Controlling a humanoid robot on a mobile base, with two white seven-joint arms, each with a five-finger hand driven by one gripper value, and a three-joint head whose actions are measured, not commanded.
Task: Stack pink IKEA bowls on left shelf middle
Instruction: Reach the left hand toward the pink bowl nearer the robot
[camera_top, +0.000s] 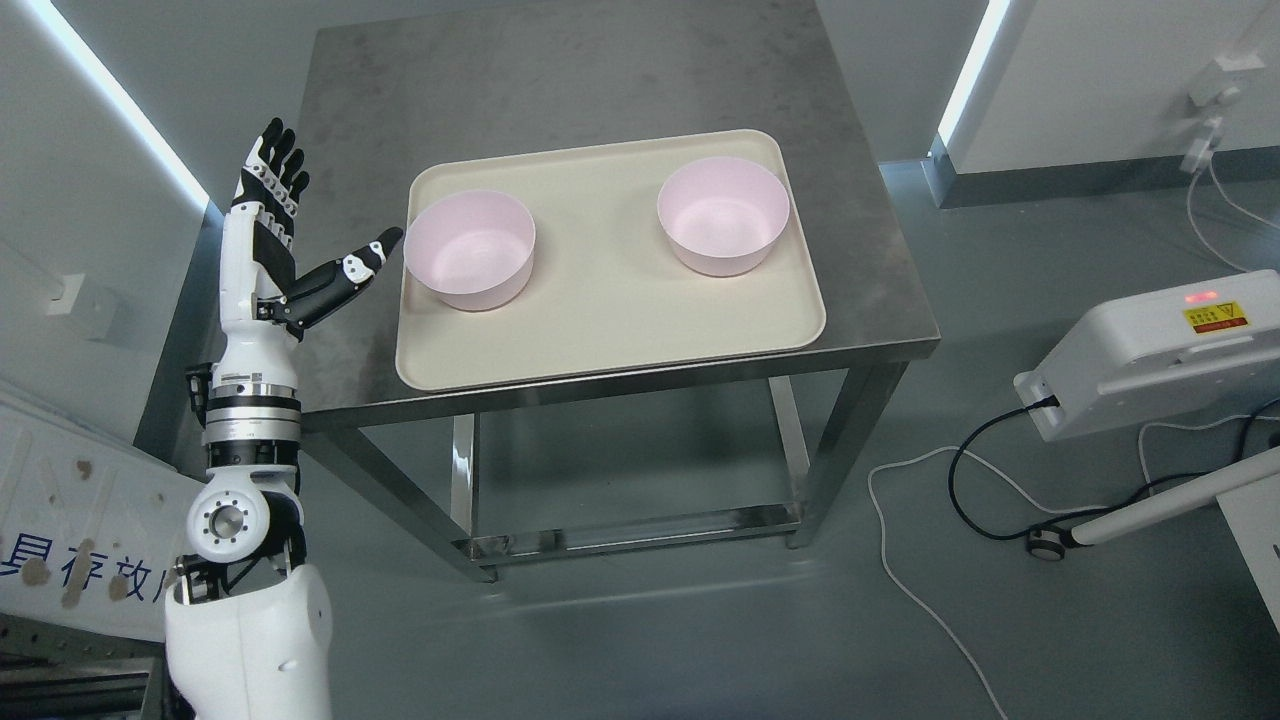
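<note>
Two pink bowls stand upright and apart on a cream tray (600, 340). The left bowl (470, 250) is near the tray's left edge; the right bowl (723, 215) is at the back right. My left hand (310, 215) is raised over the table's left edge, just left of the left bowl. Its fingers (275, 165) point up and are spread, and the thumb (355, 270) reaches toward the bowl without touching it. The hand holds nothing. My right arm does not show.
The tray lies on a steel table (560, 90) with open legs below. A white device (1150, 350) with cables sits on the floor at right. A white panel with printed characters (70, 540) leans at the lower left.
</note>
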